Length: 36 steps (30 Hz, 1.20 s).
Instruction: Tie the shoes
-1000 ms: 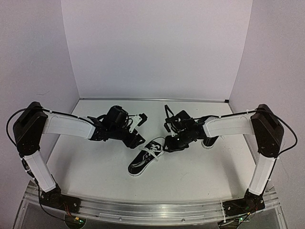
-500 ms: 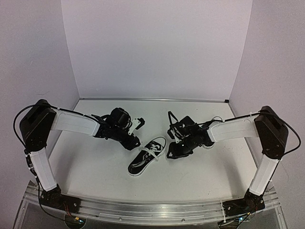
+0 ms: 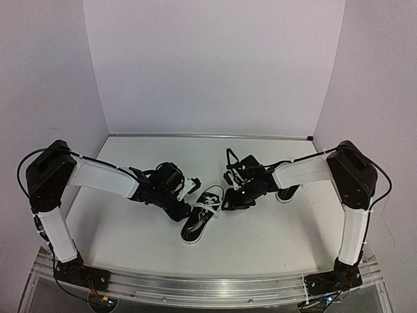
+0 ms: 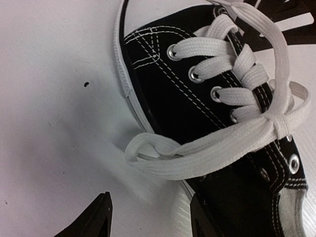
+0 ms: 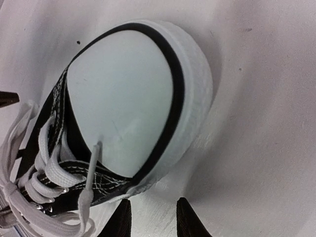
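the left gripper (image 4: pixel 150 221) has narrowed to a half-open gap and holds nothing. a loose lace loop (image 4: pixel 158 157) lies just ahead of its tips, draped off the side of the shoe (image 4: pixel 197 113). the right gripper (image 5: pixel 150 221), slightly parted and also empty, has swung in to face the toe cap (image 5: pixel 148 94). both arms have closed in on this shoe, probably to pinch its laces. the second shoe (image 3: pixel 287 194) sits behind the right wrist. bare table (image 3: pixel 130 241) lies open behind each arm.

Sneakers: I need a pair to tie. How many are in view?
2. One sneaker lies central on the table; the other sneaker peeks out beneath the right forearm, mostly hidden.
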Tool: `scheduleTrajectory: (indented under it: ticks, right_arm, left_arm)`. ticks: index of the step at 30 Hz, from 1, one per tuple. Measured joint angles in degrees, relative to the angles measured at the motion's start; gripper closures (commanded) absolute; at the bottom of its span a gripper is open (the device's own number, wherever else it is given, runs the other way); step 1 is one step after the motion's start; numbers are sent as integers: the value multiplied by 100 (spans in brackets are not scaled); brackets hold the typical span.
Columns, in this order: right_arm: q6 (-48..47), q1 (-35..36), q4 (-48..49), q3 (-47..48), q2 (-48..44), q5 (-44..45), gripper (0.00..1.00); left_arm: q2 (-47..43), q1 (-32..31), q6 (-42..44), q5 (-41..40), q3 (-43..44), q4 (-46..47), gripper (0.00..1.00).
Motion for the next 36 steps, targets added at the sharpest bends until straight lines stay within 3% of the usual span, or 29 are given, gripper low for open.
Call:
scheduleTrajectory:
  ticks: [8, 17, 36]
  right_arm:
    - [-16, -80, 121, -29, -60, -223, 67]
    - [-11, -399, 23, -74, -1086, -202, 63]
    - [27, -241, -15, 417, -59, -365, 64]
  left_arm:
    - [-386, -143, -343, 239, -525, 350, 40]
    - [-1031, -59, -447, 583, -896, 669, 39]
    - [-1207, 83, -442, 570, -896, 668, 37]
